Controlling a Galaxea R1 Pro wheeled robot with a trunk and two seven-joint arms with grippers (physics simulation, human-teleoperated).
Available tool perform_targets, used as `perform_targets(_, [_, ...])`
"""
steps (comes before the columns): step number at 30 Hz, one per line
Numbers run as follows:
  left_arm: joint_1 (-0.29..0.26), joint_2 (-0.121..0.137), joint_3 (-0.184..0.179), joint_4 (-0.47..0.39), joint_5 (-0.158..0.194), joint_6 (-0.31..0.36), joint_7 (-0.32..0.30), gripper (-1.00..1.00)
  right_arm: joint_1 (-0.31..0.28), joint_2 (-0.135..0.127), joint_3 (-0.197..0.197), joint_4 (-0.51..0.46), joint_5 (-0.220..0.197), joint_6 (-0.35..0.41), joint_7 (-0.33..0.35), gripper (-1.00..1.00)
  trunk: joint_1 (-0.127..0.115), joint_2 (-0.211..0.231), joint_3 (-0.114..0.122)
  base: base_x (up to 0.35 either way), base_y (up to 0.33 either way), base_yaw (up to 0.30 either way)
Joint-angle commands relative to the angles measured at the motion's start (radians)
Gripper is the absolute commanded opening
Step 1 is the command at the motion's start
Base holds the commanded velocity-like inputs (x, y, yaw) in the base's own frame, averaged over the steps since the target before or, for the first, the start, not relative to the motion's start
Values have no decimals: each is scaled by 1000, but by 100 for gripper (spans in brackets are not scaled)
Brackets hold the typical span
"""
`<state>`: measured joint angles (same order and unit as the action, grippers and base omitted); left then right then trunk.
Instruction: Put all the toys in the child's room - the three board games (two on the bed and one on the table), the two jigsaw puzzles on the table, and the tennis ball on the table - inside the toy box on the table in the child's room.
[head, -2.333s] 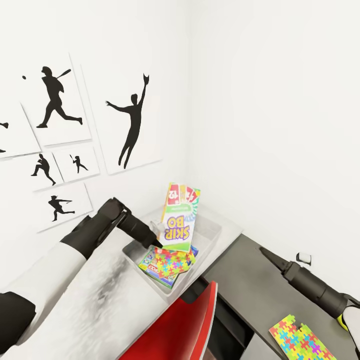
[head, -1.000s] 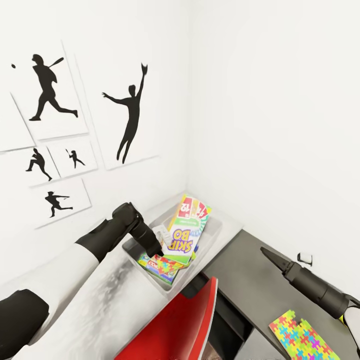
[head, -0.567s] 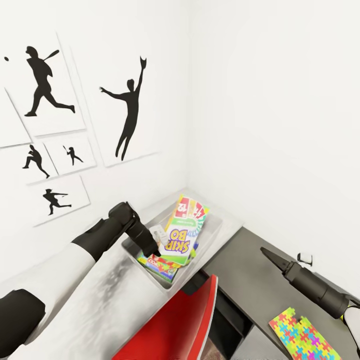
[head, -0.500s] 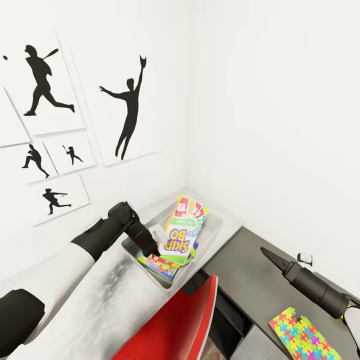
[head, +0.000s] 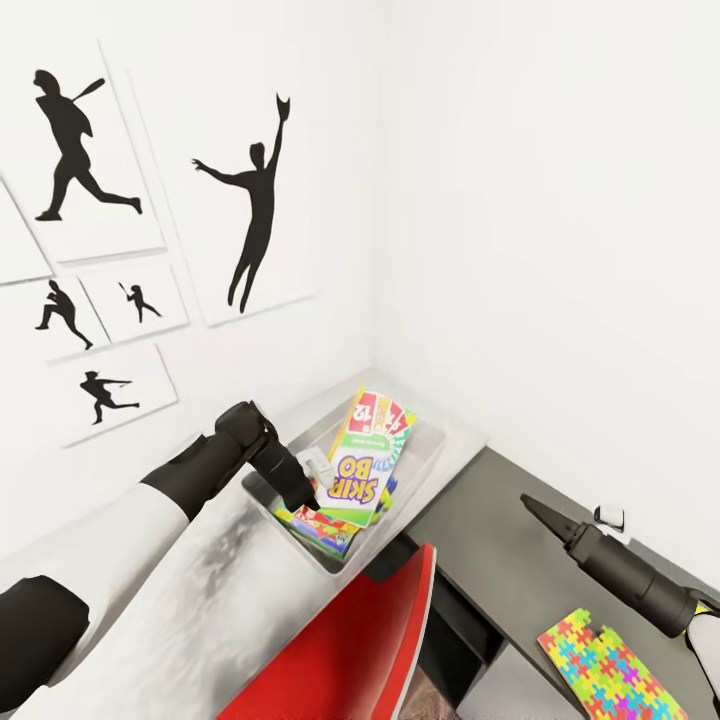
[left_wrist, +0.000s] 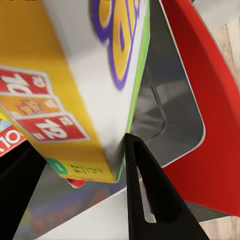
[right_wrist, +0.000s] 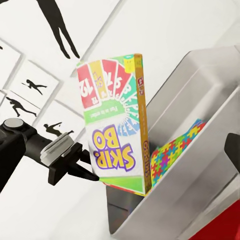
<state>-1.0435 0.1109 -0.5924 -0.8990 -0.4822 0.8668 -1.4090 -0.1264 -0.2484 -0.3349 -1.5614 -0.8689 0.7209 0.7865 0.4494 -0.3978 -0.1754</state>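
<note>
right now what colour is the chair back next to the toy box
Bright red. The chair back shows best in the head view, just in front of the grey toy box.

The head view looks down from above toward the room corner. Both wrist views share the Skip-Bo box (left_wrist: 85, 75): the left pressed close between its fingers (left_wrist: 150, 200), the right from farther off.

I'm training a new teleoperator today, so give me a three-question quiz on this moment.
1. True or false: the Skip-Bo box stands tilted in the toy box.
2. Which gripper is at that box: A left, B right?
3. Fill in: a jigsaw puzzle lies on the ___ table.

Key: 1 true; 2 A; 3 grey.
</note>
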Motion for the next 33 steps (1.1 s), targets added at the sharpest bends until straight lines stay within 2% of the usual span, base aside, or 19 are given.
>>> perform_targets(1, [-1, 0, -1, -1, -9, 11, -9, -100, -1, 0, -1, 0, -4, 6, 0, 100, 1, -2, -4, 0, 0, 0])
perform_targets(15, [-30, 7, 3, 0, -21, 12, -10, -100, -1, 0, -1, 0, -4, 6, 0, 100, 1, -2, -27, 0, 0, 0])
perform_targets(20, [-38, 33, 7, 1, -15, 7, -16, -100, -1, 1, -1, 0, -4, 6, -1, 100, 1, -2, -35, 0, 0, 0])
perform_targets(23, [-67, 63, 10, 4, -8, -13, -95, -100, -1, 1, 0, 0, -3, 6, -2, 100, 1, -2, -40, 0, 0, 0])
perform_targets(25, [-88, 75, 30, 14, -6, -37, -155, -100, -1, 1, 0, 0, -3, 6, -2, 100, 1, -2, -43, 0, 0, 0])
perform_targets(26, [-100, 78, 67, 25, -7, -52, -162, -100, -1, 3, 0, 0, -3, 5, -3, 100, 1, -2, -45, 0, 0, 0])
perform_targets(27, [-103, 79, 79, 28, -7, -56, -162, -100, -1, 4, 0, 0, -3, 5, -3, 100, 1, -2, -47, 0, 0, 0])
perform_targets(28, [-108, 80, 117, 33, -7, -63, -162, -100, -1, 5, 0, 0, -2, 5, -4, 100, 1, -2, -48, 0, 0, 0])
perform_targets(29, [-110, 80, 138, 35, -7, -67, -162, -100, -1, 5, 0, 0, -2, 5, -4, 100, 1, -2, -50, 0, 0, 0])
perform_targets(33, [-113, 73, 171, 39, -6, -75, -162, -100, -1, 6, 0, 0, -2, 5, -4, 100, 1, -2, -56, 0, 0, 0])
